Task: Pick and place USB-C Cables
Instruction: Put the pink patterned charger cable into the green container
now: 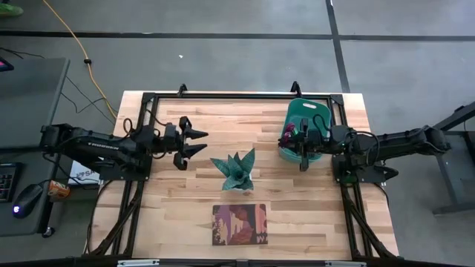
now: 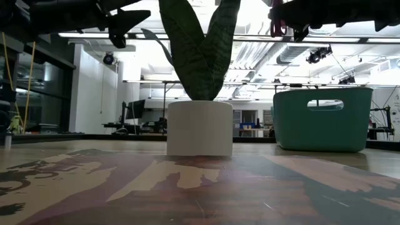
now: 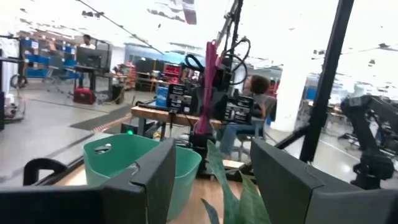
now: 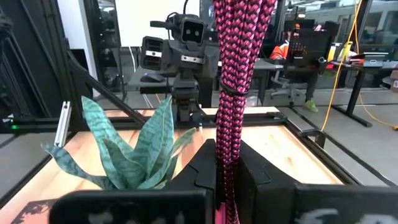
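Note:
The dark red braided cable bundle stands upright between my right gripper's fingers. In the high view my right gripper hovers over the left part of the teal basket, with the red bundle at its tip. My left gripper is open and hangs in the air left of the teal plant, touching nothing. In the left wrist view the red bundle shows above the basket. No grey, white or green bundle can be made out. My right gripper pinches the dark red bundle between its two fingers, at the lower part below its tie band. The fingers come in level from the table's right and lie across the bundle. The bundle stands upright, lifted clear above the basket.
The potted teal plant stands at the table's middle, between the two arms. A reddish-brown book lies flat near the near edge. The basket sits at the far right. Bare wood lies around the book and plant.

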Motion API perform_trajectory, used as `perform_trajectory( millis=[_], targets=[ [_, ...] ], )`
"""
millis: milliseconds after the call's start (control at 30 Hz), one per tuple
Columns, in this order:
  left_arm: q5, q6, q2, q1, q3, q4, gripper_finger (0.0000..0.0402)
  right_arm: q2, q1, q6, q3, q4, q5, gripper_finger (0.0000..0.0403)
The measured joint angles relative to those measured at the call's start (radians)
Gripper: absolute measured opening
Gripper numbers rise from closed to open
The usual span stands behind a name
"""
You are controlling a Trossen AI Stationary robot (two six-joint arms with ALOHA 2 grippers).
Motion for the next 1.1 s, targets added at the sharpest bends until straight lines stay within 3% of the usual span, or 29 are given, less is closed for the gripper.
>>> perform_trajectory(
  millis=[300,467,567,700,800,1000,1100],
  targets=[
    [0.005,-0.002,-0.003,0.000,0.000,-0.005,0.0188,0.000,0.000,0.014,0.000,0.019,0.036,0.0008],
    [0.006,-0.001,-0.003,0.000,0.000,-0.005,0.0188,0.000,0.000,0.067,0.000,0.019,0.138,0.0006],
    [0.006,-0.002,-0.003,0.000,0.000,-0.004,0.0188,0.001,0.000,0.138,0.030,-0.050,0.257,0.0006],
    [-0.018,-0.005,-0.003,0.000,0.000,0.001,0.0188,0.018,0.000,0.260,0.137,-0.292,0.479,0.0006],
    [-0.022,-0.004,-0.003,0.001,0.000,0.001,0.0188,0.058,-0.033,0.343,0.273,-0.567,0.601,0.0006],
    [-0.022,-0.005,-0.003,0.001,0.000,0.002,0.0188,0.185,-0.176,0.552,0.607,-1.154,0.619,0.0006],
    [-0.022,-0.005,-0.003,0.001,0.000,0.002,0.0188,0.242,-0.220,0.595,0.695,-1.310,0.593,0.0006]
  ],
)
